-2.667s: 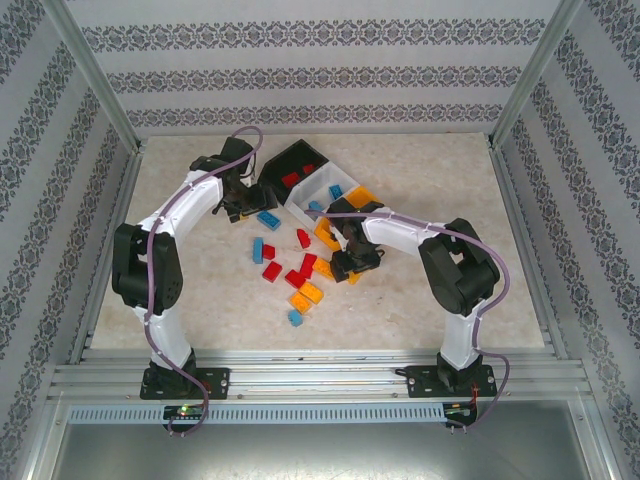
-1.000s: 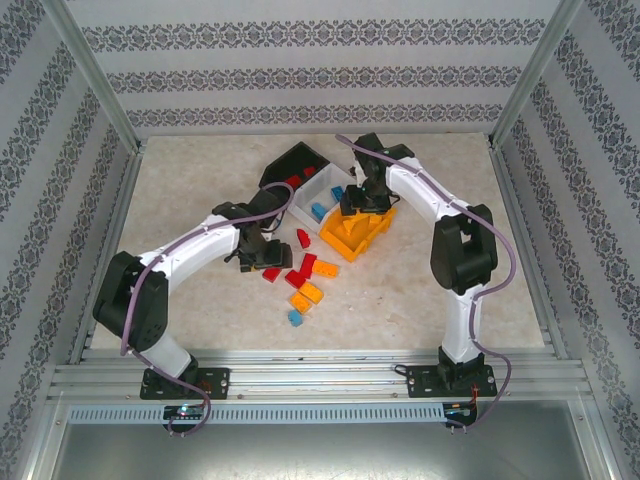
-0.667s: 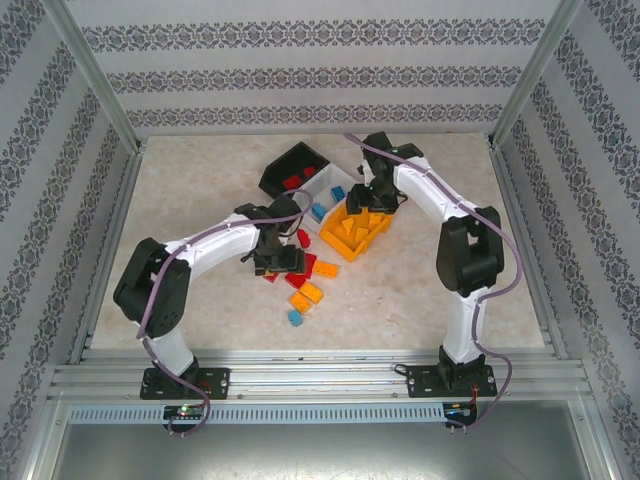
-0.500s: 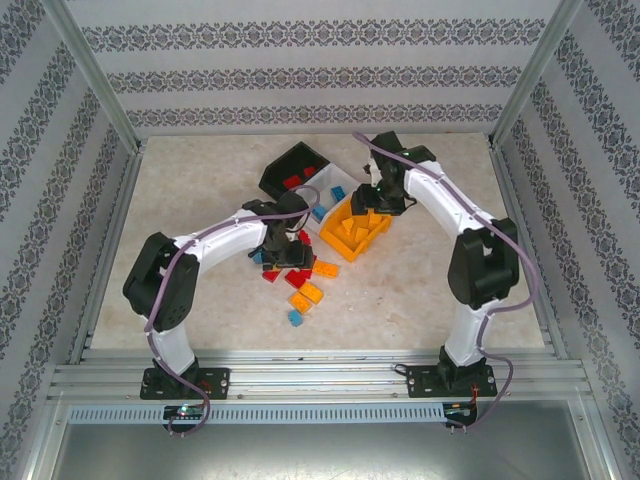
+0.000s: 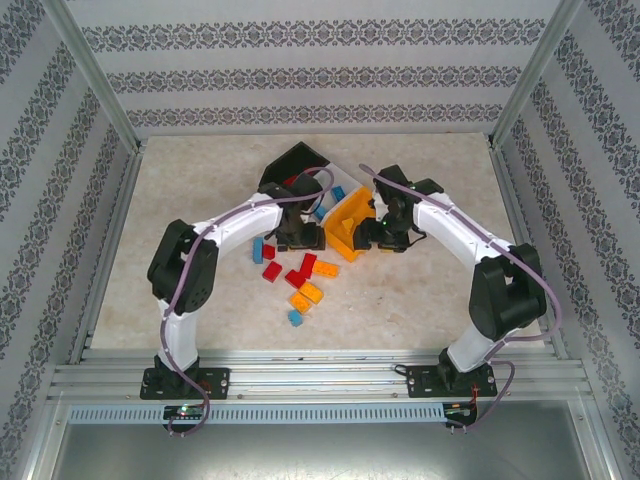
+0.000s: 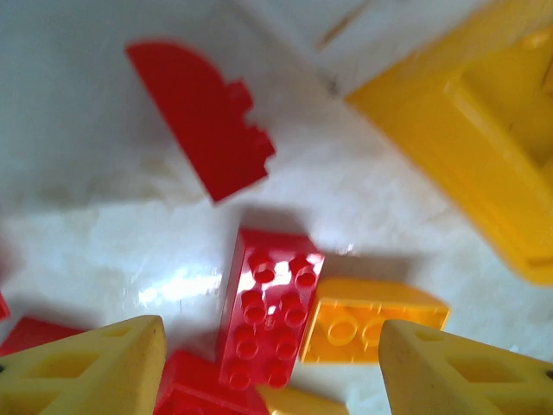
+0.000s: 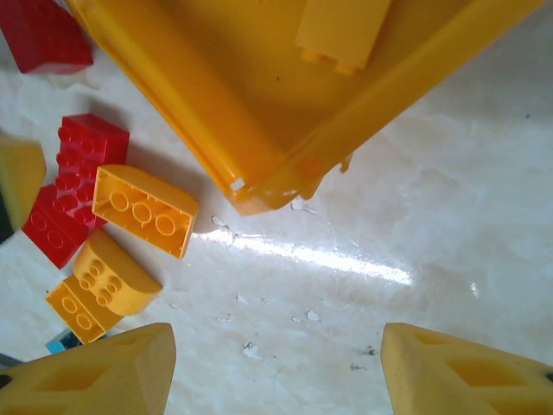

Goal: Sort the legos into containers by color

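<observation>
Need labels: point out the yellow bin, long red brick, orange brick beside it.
yellow bin (image 7: 278, 173), right wrist view, corner wall
long red brick (image 6: 268, 316), left wrist view, studs
orange brick (image 6: 371, 327), left wrist view, studs

Top view: white bin (image 5: 343, 177) mostly covered by left arm (image 5: 240, 215), contents unreadable. Left wrist: frame soft; orange-yellow bin (image 6: 484, 156) cut by right edge, low red brick (image 6: 194, 385) cut by bottom edge. Right wrist: light blue brick (image 7: 59, 344) a mere sliver, shape unclear.

Red eight-stud brick (image 6: 270, 316) lying flat between the left gripper's (image 6: 275, 380) fingers (image 6: 86, 367), an orange brick (image 6: 371, 320) touching its right side; orange-yellow bin (image 7: 207, 95), holding one orange lego (image 7: 341, 30), just ahead of the right gripper (image 7: 276, 372).
</observation>
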Motion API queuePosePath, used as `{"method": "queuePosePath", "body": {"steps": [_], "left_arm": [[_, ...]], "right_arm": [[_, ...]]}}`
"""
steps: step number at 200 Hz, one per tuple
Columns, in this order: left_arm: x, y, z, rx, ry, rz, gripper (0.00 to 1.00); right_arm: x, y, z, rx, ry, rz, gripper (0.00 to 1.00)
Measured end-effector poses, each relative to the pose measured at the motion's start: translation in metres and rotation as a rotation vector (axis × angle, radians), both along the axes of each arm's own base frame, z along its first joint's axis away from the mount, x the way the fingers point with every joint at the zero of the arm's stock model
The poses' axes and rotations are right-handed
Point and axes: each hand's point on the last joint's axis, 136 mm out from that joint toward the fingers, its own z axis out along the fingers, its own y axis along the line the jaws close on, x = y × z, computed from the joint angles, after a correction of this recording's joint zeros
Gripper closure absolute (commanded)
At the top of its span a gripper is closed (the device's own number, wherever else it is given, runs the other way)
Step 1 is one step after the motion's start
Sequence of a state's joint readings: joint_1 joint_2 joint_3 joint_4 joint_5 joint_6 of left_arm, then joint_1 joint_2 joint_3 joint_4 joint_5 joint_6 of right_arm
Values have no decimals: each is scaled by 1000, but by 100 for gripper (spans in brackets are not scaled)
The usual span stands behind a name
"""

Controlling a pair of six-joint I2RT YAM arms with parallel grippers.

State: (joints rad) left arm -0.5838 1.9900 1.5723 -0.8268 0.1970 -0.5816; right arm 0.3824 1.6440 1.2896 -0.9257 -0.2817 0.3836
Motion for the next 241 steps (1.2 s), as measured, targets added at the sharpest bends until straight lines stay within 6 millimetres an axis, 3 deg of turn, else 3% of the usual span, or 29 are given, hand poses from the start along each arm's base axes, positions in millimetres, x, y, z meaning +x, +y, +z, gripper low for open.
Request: {"method": "queuePosePath", "body": {"steps": [19, 67, 112, 139, 170, 216, 241], "left_arm": [[13, 1, -5, 14, -3, 9, 36], [33, 25, -28, 69, 45, 68, 42], [55, 23, -35, 59, 37, 73, 43], [58, 20, -38, 58, 43, 64, 48], [56, 20, -44, 64, 54, 43, 62], [57, 22, -44, 59, 57, 39, 64], [46, 27, -42, 64, 70, 34, 65]], "right_arm": [[0, 1, 3, 6, -8, -6, 35], [-1, 0, 19, 22, -55, -11, 35], [-4, -2, 28, 29, -73, -14, 35], [-6, -3, 26, 27, -64, -21, 35], [-8, -3, 23, 25, -50, -34, 35], [-11, 0, 23, 26, -46, -29, 35], [-12, 2, 23, 27, -43, -32, 35]]}}
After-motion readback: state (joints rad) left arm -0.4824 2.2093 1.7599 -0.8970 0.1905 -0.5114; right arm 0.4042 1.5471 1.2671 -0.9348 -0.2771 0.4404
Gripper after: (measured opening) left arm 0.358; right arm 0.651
